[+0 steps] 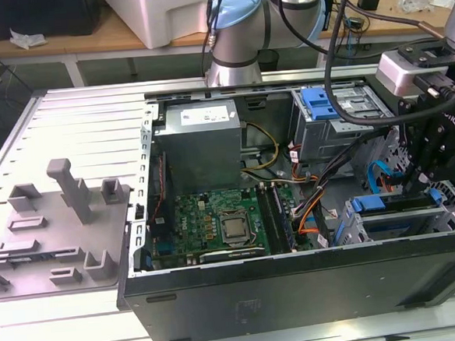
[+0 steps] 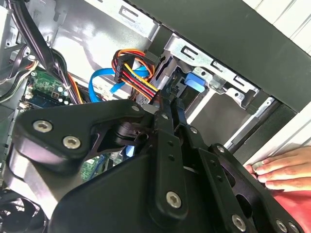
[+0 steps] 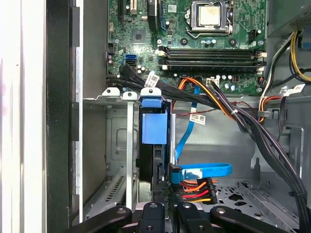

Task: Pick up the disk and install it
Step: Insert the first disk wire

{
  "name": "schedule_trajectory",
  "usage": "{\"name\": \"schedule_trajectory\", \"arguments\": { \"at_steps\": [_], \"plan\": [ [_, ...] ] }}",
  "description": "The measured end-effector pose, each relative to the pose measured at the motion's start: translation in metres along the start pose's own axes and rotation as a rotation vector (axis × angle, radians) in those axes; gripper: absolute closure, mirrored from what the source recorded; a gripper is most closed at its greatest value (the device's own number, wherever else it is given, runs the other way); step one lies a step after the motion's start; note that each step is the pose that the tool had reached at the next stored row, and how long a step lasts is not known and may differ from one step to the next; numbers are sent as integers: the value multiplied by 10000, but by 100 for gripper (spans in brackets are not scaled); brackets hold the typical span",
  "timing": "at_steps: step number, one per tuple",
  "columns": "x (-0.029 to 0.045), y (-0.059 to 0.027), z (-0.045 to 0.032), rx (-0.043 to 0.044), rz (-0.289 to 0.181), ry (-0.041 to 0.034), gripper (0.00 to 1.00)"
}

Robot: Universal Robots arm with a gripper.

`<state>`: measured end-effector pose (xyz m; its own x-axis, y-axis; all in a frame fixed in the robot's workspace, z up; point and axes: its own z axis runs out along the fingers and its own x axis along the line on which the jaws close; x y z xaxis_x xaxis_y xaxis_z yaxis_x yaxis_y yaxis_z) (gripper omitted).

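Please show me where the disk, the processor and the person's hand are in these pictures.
the disk [image 3: 154,127], first wrist view, on the blue carrier's end face
the processor [image 3: 210,14], first wrist view, on the middle of its metal top
the hand [image 2: 284,167], second wrist view, on its fingers

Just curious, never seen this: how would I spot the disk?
Find the open computer case. In its metal cage at the exterior view's lower right, the disk stands on edge, framed in blue, unlike the bare grey slots beside it.
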<state>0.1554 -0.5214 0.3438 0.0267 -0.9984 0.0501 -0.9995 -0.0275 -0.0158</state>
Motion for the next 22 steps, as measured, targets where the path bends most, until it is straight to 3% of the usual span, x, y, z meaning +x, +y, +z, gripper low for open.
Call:
{"name": "schedule_trajectory", "arguments": {
  "at_steps": [22],
  "plan": [
    [34,-4,2,-13,276,-21,83]
  ]
}}
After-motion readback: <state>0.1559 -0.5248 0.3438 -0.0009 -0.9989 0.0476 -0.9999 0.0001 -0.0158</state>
